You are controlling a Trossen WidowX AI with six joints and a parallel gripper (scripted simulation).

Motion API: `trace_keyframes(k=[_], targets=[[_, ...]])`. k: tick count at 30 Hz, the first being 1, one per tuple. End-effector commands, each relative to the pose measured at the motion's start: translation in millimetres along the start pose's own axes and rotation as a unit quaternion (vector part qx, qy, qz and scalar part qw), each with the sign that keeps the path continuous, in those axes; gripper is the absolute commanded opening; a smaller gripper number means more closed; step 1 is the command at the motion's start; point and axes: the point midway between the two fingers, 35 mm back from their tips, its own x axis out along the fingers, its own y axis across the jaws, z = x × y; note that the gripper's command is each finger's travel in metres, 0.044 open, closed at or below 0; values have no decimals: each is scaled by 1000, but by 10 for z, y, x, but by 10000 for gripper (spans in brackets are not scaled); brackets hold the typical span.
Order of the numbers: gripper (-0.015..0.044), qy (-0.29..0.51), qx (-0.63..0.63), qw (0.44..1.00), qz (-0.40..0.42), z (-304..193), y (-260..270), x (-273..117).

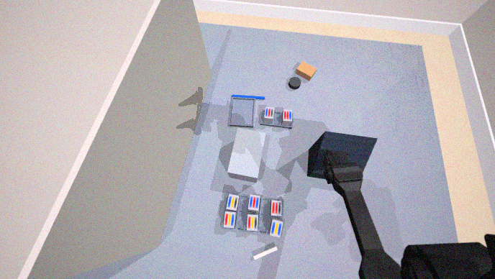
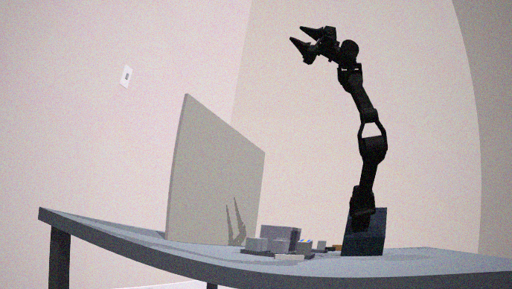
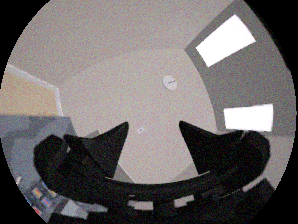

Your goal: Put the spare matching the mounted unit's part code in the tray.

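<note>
My gripper [image 2: 295, 33] [image 3: 154, 124] is open and empty, high above the table; it is outside the top view. A large pale grey block [image 1: 247, 152] [image 2: 277, 234], seemingly the mounted unit, shows no code on its visible faces. The tray [image 1: 230, 112] is empty, with a blue bar [image 1: 248, 97] at its far edge. Several striped spares stand on a dark rack [image 1: 263, 205]: blue-yellow-black [image 1: 232, 202], blue-red-blue [image 1: 254, 202], red-red-black [image 1: 276, 208], red-yellow-blue [image 1: 229, 219], red-yellow-black [image 1: 252, 222] and blue-yellow-blue [image 1: 276, 228].
A small rack [image 1: 276, 126] beside the tray holds a blue-red-black block [image 1: 269, 112] and a red-red-red block [image 1: 287, 115]. A tall panel [image 1: 137, 144] [image 2: 216, 175] stands along the left. An orange block [image 1: 306, 70], black disc [image 1: 294, 83] and white strip [image 1: 265, 252] lie around.
</note>
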Motion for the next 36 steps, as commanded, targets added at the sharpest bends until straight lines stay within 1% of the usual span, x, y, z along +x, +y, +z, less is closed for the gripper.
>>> trace_keyframes(k=[1, 2, 7, 10, 15, 21, 28, 36], targets=[[426, 0, 0, 1000, 0, 0, 0, 0], [440, 0, 0, 1000, 0, 0, 0, 0], [440, 1, 2, 1000, 0, -13, -6, 5], [440, 21, 30, 999, -5, -212, -80, 77], [440, 104, 123, 987, -14, -981, -200, 307], [440, 210, 200, 957, -2, -1886, -88, 476], [440, 345, 275, 897, 31, -2901, 343, 499], [440, 494, 337, 798, 76, -3768, 1021, 264]])
